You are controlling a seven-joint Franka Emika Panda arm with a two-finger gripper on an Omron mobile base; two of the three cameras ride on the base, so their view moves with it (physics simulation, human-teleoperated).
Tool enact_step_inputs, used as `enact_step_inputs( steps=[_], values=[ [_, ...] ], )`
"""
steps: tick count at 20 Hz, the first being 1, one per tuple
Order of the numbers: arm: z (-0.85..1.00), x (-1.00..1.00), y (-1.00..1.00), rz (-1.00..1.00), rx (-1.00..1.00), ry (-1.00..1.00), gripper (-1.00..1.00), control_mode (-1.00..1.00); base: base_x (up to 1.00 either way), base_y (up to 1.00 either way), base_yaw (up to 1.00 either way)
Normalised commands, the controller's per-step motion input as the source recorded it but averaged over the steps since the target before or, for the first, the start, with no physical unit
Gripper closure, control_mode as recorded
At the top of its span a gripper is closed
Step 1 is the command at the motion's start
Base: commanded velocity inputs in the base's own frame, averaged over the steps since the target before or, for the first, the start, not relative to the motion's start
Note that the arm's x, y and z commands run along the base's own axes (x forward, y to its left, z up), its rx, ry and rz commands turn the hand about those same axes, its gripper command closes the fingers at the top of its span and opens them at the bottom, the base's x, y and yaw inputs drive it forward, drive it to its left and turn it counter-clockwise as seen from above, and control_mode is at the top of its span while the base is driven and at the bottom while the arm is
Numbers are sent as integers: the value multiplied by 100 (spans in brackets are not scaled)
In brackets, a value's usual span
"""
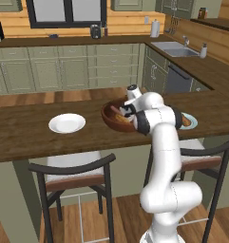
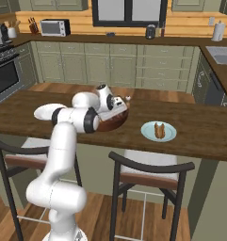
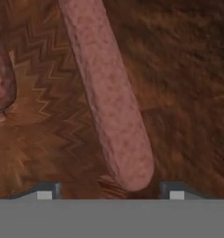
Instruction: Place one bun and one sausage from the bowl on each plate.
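Hand view puts a sausage [image 3: 114, 107] lying on the dark wooden floor of the bowl [image 3: 187, 93], its rounded near end sitting between my two finger tips [image 3: 43, 191], which stand apart on either side of it. Whether the pads touch it yet I cannot tell. To do this grasp well, I want the gripper [image 3: 110, 191] centred across the sausage's width and low enough to pinch its body, not its tapered tip, then lift straight up clear of the rim. A second sausage [image 3: 2, 79] lies off to one side. From the base views, the white plate [image 1: 67, 123] sits bare, while the blue-rimmed plate [image 2: 158, 131] already carries food.
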Motion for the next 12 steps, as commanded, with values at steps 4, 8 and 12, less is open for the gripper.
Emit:
enact_step_inputs(
  steps=[4,8,12],
  values=[
    [-51,41,-15,0,-2,-14,100,-100,0,0,0],
    [-60,23,0,0,-10,-11,100,-100,0,0,0],
    [-6,-86,27,0,-8,-26,100,-100,0,0,0]
  ],
)
